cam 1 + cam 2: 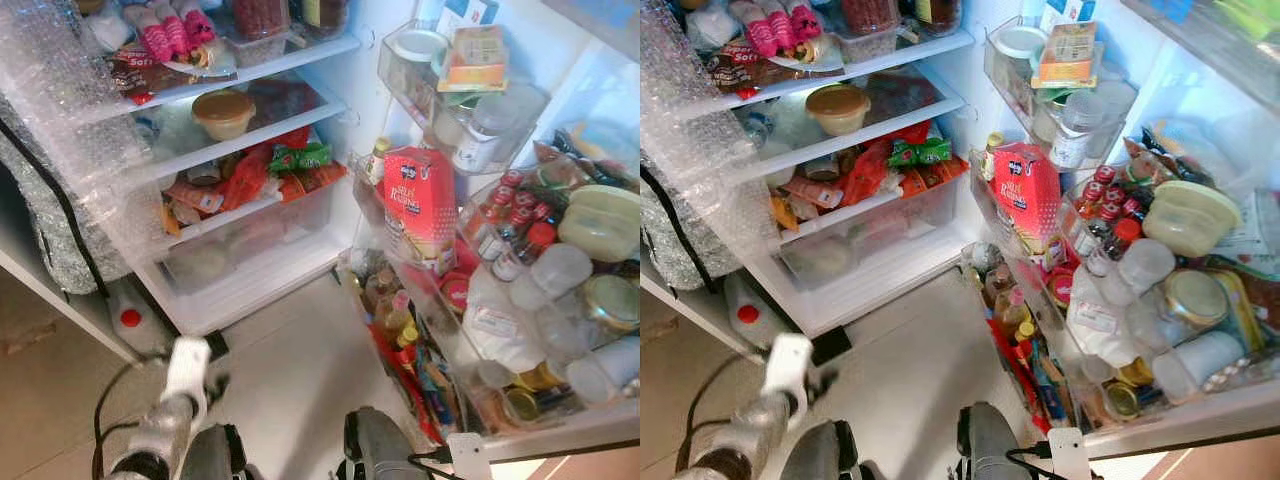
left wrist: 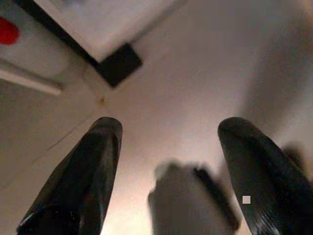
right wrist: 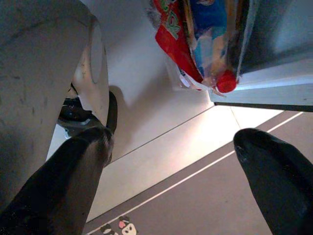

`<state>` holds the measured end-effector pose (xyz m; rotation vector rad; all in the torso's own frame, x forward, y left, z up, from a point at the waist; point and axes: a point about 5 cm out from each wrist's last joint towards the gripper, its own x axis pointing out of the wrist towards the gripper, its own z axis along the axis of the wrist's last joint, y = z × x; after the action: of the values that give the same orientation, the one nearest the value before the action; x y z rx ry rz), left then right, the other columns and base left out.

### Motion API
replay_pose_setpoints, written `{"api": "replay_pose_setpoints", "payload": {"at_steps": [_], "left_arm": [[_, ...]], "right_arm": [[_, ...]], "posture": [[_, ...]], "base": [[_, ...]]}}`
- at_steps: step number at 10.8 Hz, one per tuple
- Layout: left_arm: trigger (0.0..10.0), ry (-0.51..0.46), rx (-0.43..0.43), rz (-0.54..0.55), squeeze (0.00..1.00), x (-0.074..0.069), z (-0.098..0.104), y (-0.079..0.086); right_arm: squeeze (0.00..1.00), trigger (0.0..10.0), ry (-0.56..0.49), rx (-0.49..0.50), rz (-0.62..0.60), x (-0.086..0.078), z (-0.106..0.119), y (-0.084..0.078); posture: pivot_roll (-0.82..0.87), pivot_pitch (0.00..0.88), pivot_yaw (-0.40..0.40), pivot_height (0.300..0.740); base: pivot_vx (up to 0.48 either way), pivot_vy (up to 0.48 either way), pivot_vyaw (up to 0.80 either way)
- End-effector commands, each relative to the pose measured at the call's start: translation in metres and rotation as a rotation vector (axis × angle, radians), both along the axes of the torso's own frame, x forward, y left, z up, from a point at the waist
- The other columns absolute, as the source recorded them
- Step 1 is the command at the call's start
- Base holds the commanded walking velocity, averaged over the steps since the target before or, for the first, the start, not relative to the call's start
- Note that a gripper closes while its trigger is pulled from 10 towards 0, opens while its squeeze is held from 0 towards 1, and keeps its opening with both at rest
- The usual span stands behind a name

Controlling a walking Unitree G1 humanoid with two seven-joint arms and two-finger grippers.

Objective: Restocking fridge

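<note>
The fridge stands open before me, its shelves (image 1: 250,135) packed with food: a tan lidded tub (image 1: 223,112), red and green packets (image 1: 280,165) and a clear drawer (image 1: 250,240). The door (image 1: 520,440) swings out on the right, with a red bag (image 1: 420,205), small red-capped bottles (image 1: 515,215) and jars (image 1: 610,300) in its bins. My left arm (image 1: 170,410) hangs low at the bottom left; its gripper (image 2: 168,127) is open over the floor and holds nothing. My right gripper (image 3: 173,139) is open and holds nothing, low beside the door's bottom edge (image 3: 264,90).
A white bottle with a red cap (image 1: 130,320) stands on the floor by the fridge's left corner. Bubble wrap (image 1: 50,120) hangs at the left. Bottles and packets (image 3: 195,44) fill the lowest door bin. Pale floor tiles (image 1: 290,380) lie between the fridge and me.
</note>
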<state>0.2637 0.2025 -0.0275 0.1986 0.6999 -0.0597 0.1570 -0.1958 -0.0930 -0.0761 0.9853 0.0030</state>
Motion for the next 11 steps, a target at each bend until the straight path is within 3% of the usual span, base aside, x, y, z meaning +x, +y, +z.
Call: {"api": "replay_pose_setpoints", "payload": {"at_steps": [1,4,7,11], "left_arm": [[10.0,0.093,0.052,-0.027,0.00,-0.019,-0.016,0.002],[10.0,0.126,0.031,-0.004,0.00,-0.031,-0.026,-0.002],[10.0,0.112,0.050,0.010,0.00,-0.029,-0.024,0.001],[10.0,0.129,0.036,0.023,0.00,-0.035,-0.028,0.001]], "right_arm": [[0.00,10.0,0.021,0.071,0.026,-0.007,-0.005,0.020],[0.00,10.0,0.024,0.074,0.027,-0.007,-0.005,0.019],[0.00,10.0,0.027,0.085,0.026,-0.008,-0.005,0.019],[0.00,10.0,0.016,0.104,0.013,-0.008,-0.005,0.021]], "posture": [[-0.15,0.146,-0.037,0.639],[-0.15,0.163,-0.045,0.682],[-0.15,0.171,-0.045,0.740],[-0.15,0.176,-0.044,0.740]], "base": [[0.000,0.000,0.00],[0.000,0.000,0.00],[0.000,0.000,0.00],[0.000,0.290,0.00]]}}
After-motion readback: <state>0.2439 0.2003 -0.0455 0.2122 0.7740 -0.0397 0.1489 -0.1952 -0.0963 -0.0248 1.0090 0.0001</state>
